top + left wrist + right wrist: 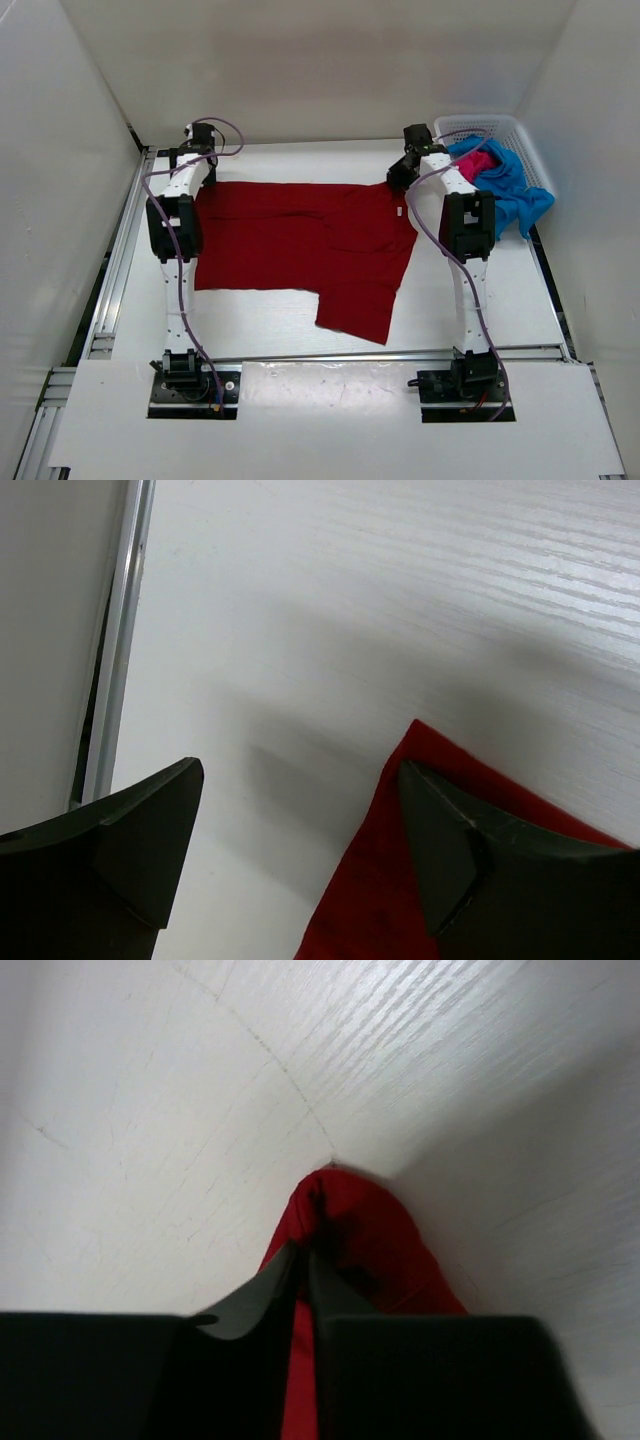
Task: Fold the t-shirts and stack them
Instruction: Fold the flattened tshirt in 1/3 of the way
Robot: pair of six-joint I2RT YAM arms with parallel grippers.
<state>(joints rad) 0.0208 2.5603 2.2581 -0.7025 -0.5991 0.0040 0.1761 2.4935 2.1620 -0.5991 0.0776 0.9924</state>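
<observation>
Got the right gripper (305,1260) clamped tight on a bunched far corner of the dark red t-shirt (300,245) — guessing that's to keep it stretched flat on the table (260,335) for folding. Got the left gripper (298,780) gaping wide, gripping nothing, poised over the opposite far corner — cloth just beneath.

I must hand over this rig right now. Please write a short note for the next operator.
Left gripper: open, at the far left corner of the dark red t-shirt, holding nothing.
Right gripper: shut on that shirt's far right edge.
In the white basket: the blue t-shirt and magenta-pink t-shirt, bunched; blue hangs over the rim.
Done: red shirt laid out on the table.
Left: fold all three, stack them.
</observation>
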